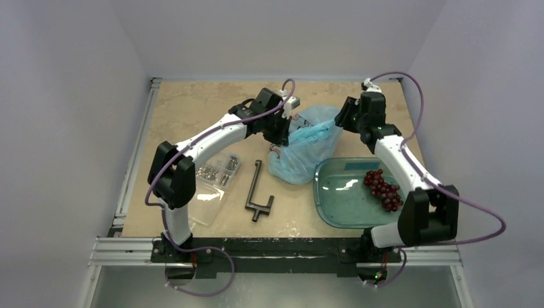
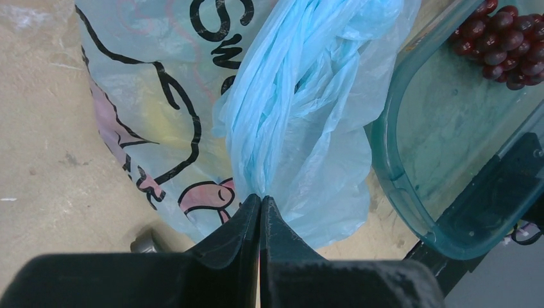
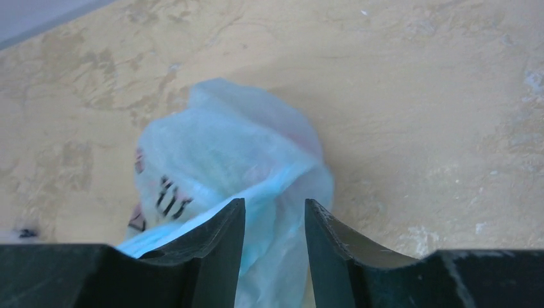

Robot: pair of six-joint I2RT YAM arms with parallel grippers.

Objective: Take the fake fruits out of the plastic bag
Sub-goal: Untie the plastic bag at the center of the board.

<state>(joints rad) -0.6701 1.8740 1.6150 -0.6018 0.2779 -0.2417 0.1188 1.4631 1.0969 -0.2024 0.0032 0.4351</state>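
Light-blue plastic bag [image 1: 303,153] standing mid-table between the two arms, its left side against the left gripper [image 2: 260,200] and its far right shoulder at the right gripper [image 3: 274,210]. The left gripper's fingers [image 2: 234,231] are pressed together on the gathered, twisted film at the bag's top, with no gap visible. The right gripper's fingers [image 3: 221,237] stand narrowly apart, with a strip of blue film lying loosely between them. The bag's near right side touches the rim of a teal translucent tray [image 1: 333,196], in which a dark red grape bunch [image 1: 383,190] lies toward the right edge. The bag's print shows black outlines, pink patches and broken black lettering (cut off by folds and the frame edge; no whole word is legible). Left of the bag on the beige table [image 1: 192,109] lie a black T-shaped tool [image 1: 258,192] and a clear compartment box of screws [image 1: 215,176].
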